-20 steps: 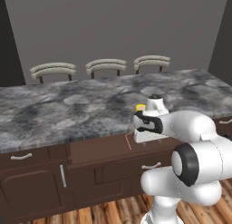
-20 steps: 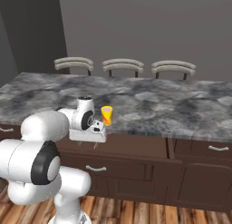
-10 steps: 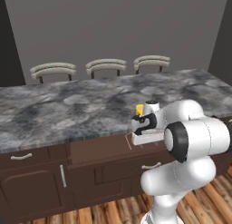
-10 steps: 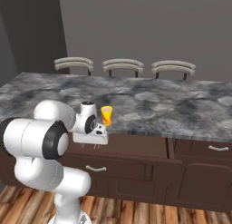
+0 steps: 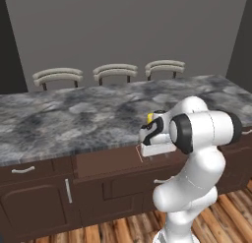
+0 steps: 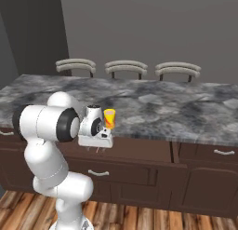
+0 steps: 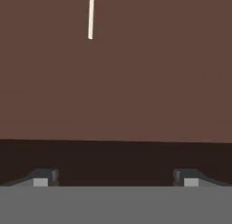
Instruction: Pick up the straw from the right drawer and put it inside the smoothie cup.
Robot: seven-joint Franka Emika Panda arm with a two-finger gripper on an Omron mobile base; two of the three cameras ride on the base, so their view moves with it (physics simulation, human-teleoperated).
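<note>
- Nearest thing first: the robot's two-finger gripper (image 7: 115, 177) has its dark tips sitting far apart at the bottom of the hand view. So the jaws are wide open, nothing between them, nothing held.
- Just past the tips there's a darker strip. I'd guess that's the drawer's front edge, but can't say for sure. Beyond it is the flat brown wooden floor of the wide, shallow dark-brown right drawer (image 7: 136, 82).
- The thin, straight, pale straw (image 7: 91, 14) lies on that floor at the top of the hand view, left of centre, running off the top edge. It's well clear of the tips.
- How I'd do this step: the straw is off the midline, so slide the hand forward and a bit left until the straw sits between the fingers. Then drop straight down and close across it, not along it. It's super thin, so go low enough to actually catch it, and close gently so it doesn't flick away.
- Both base views show what the hand view doesn't: the white hand hanging over the open drawer (image 5: 106, 161) at middle frame, pointing down.
- Furthest out, the small yellow tapered smoothie cup (image 6: 109, 118) with its red-orange patch stands on the grey marbled counter (image 6: 176, 108), right beside the wrist. In the left base view it's mostly tucked behind the arm.
</note>
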